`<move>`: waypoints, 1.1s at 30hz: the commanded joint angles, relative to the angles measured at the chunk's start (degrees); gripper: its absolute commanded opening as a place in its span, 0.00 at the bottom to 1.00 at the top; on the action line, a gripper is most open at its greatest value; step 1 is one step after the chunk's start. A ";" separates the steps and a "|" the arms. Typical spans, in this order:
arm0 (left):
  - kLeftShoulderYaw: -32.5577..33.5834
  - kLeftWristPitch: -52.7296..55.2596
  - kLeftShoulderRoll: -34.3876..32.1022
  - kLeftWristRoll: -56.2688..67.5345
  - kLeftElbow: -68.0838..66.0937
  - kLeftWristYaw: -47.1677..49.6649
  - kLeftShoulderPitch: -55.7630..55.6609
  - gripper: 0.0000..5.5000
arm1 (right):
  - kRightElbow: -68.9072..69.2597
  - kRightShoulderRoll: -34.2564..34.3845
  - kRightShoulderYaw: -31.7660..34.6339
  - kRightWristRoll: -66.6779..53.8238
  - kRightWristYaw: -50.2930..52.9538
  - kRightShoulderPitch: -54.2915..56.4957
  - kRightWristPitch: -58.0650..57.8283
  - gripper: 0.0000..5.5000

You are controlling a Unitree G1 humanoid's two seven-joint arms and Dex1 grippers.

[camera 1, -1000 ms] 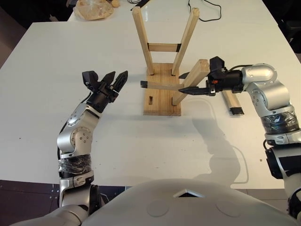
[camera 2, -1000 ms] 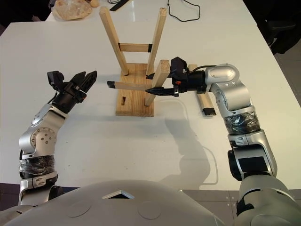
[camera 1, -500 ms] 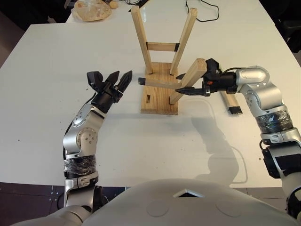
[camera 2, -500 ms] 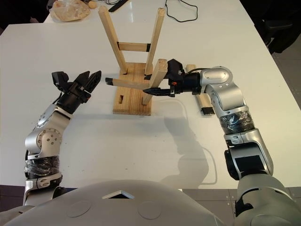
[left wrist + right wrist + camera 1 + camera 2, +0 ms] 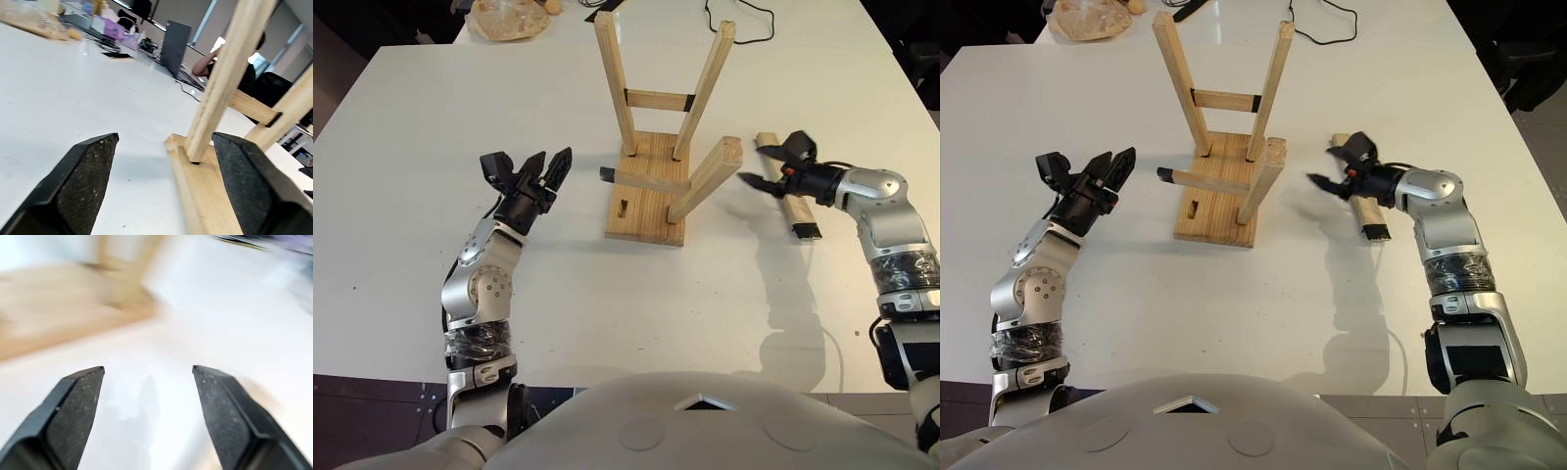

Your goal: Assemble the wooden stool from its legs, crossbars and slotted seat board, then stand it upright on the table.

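Stool is half built and upside down: seat board (image 5: 646,201) lies flat mid-table (image 5: 431,117), so the slots face up for you to drop legs in. Two legs (image 5: 613,83) stand in its far end, joined by a crossbar (image 5: 656,100). A third leg (image 5: 707,179) leans tilted over the near right corner, and its own crossbar (image 5: 646,180) sticks out left with the free end in the air. The foot of that leg sits in its slot. The near-left slot (image 5: 623,207) is empty, probably because the fourth leg goes there.

Left gripper (image 5: 550,160) hovers left of the board with its fingers spread wide, holding nothing. In the left wrist view the pads (image 5: 83,181) frame the board's corner, so it looks placed to brace the board or catch the free crossbar end.

Right gripper (image 5: 762,168) is also wide and empty, between the tilted leg and a loose wooden piece (image 5: 790,206) lying on the table to the right. It touches neither that you can see. That spot looks like a setup for picking the loose piece.

The leaning leg stands by itself, held in its slot.
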State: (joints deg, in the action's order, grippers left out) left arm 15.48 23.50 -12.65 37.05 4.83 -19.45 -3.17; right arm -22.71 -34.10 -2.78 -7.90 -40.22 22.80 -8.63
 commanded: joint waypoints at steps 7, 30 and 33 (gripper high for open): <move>4.54 -3.85 3.52 -4.50 -8.14 6.91 3.86 0.64 | 22.31 13.67 13.89 -5.34 24.47 -20.72 -15.63 0.60; -7.87 2.90 5.54 -4.14 5.03 -1.18 12.31 0.64 | 26.71 13.76 14.06 -3.96 26.18 -23.10 -20.38 0.37; -1.65 1.23 5.41 -3.15 3.48 2.67 10.63 0.64 | 26.00 16.46 17.17 -6.55 28.00 -19.50 -18.83 0.37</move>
State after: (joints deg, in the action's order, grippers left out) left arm 8.82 25.72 -6.82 32.81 9.26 -20.17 8.76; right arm 3.46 -19.38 11.74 -12.04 -13.73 -0.62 -28.97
